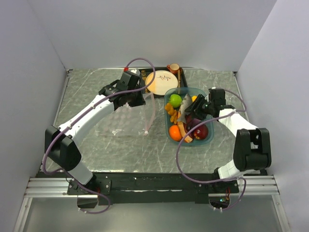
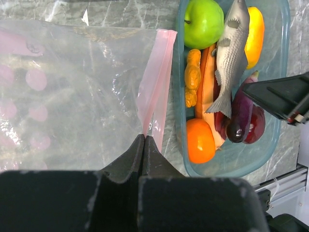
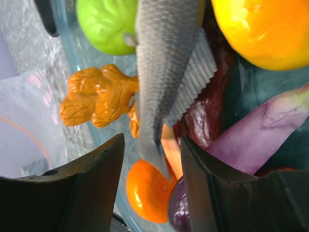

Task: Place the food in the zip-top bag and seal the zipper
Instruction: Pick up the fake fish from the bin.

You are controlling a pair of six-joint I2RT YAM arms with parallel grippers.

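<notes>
The clear zip-top bag (image 1: 120, 118) is held up by its mouth left of the teal tray (image 1: 208, 136). My left gripper (image 1: 140, 99) is shut on its pale pink zipper (image 2: 157, 82), fingertips (image 2: 144, 140) pinching the strip. The tray holds the food: green apple (image 2: 203, 21), grey fish (image 2: 231, 53), orange (image 2: 199, 140), purple eggplant (image 2: 240, 116), a yellow piece (image 2: 255, 29) and a knobbly orange-brown piece (image 2: 192, 77). My right gripper (image 1: 195, 107) hangs open over the tray. In the right wrist view its jaws (image 3: 152, 159) stand either side of the fish's tail (image 3: 157, 87).
A cream-and-orange plate (image 1: 161, 81) and a small brown cup (image 1: 173, 68) sit on a dark tray at the back. Grey walls close in the table on the left, right and far sides. The two grippers are well apart, the left one left of the teal tray and the right one over its middle.
</notes>
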